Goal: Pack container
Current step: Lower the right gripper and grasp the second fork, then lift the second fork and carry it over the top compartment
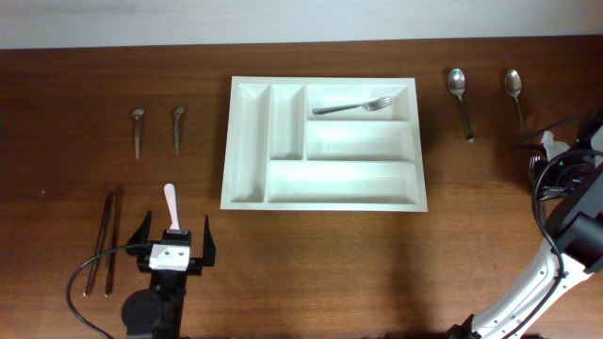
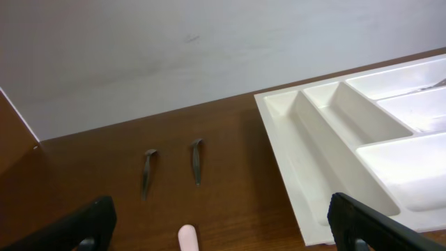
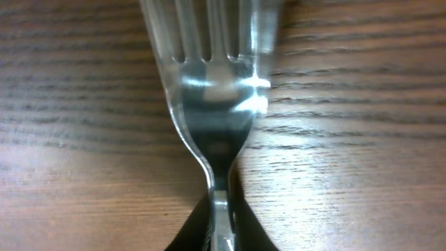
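Observation:
The white cutlery tray [image 1: 320, 203] lies mid-table, and a metal fork [image 1: 353, 106] rests in its top right compartment. The tray's left end also shows in the left wrist view [image 2: 282, 143]. My left gripper [image 1: 176, 220] is open near the front left. A pink-handled utensil [image 1: 170, 200] lies on the table between its fingers, and its pink tip shows in the left wrist view [image 2: 187, 237]. My right gripper [image 1: 546, 155] is at the far right edge. In the right wrist view it is shut [image 3: 221, 233] on the neck of a second metal fork [image 3: 216, 104], close above the wood.
Two metal spoons [image 1: 459, 94] [image 1: 514, 89] lie right of the tray. Two small dark spoons [image 1: 138, 127] [image 1: 177, 124] lie left of it and show in the left wrist view [image 2: 148, 171] [image 2: 197, 159]. Dark chopsticks [image 1: 108, 240] lie at the front left.

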`<state>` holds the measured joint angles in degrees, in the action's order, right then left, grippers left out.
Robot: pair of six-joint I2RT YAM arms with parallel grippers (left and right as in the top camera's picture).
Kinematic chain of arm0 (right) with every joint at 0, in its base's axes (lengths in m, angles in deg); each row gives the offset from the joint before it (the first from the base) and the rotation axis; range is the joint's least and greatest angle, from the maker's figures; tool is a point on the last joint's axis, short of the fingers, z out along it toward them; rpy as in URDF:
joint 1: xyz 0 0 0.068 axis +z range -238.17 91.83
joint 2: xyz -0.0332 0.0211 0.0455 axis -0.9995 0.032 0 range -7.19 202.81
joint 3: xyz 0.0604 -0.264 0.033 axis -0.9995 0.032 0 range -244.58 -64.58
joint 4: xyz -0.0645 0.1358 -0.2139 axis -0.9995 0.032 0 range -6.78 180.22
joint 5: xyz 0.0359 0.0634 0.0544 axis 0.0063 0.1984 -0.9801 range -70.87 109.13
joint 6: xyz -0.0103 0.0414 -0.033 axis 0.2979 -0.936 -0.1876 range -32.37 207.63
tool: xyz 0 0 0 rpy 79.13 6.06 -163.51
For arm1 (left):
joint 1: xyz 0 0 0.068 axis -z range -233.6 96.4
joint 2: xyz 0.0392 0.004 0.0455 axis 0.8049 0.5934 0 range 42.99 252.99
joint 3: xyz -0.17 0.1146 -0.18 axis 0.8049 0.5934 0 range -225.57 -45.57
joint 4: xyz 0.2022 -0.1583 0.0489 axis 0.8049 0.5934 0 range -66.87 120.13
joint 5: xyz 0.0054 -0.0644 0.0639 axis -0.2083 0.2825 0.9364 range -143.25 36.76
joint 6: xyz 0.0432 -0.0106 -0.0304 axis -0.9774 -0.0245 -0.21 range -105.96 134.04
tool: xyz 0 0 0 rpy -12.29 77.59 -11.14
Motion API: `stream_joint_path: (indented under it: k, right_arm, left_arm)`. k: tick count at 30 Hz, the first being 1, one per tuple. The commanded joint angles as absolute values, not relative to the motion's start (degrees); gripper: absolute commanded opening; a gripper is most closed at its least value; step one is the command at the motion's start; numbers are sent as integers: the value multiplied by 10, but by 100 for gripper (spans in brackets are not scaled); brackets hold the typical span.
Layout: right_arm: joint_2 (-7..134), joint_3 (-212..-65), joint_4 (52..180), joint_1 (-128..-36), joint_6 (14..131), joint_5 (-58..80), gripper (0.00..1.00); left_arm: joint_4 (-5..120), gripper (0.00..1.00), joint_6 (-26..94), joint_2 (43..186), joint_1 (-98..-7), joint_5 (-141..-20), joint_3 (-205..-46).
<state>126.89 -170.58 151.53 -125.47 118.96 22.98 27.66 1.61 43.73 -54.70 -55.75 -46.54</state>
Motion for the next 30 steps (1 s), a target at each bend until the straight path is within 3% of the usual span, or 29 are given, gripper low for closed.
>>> stream_joint_path:
  k: [1,9,16,20,30]
  right_arm:
    - [1283,-1687,1496,-1248,1153,228,4]
    - [1283,-1687,1476,-1205,1091,225,4]
    - [1283,-1716,1454,-1145,887,224,4]
    - [1283,-1776,1480,-1105,764,223,4]
    - [1283,-1981,1556,-1054,674,204,4]
  left_arm:
    - [277,99,17,433,-549,-554,-461]
    - [277,99,17,433,-549,-553,-461]
    - [277,99,17,433,-549,-553,-461]
    - [277,99,17,433,-549,-554,-461]
    - [277,99,17,433,-549,-554,-461]
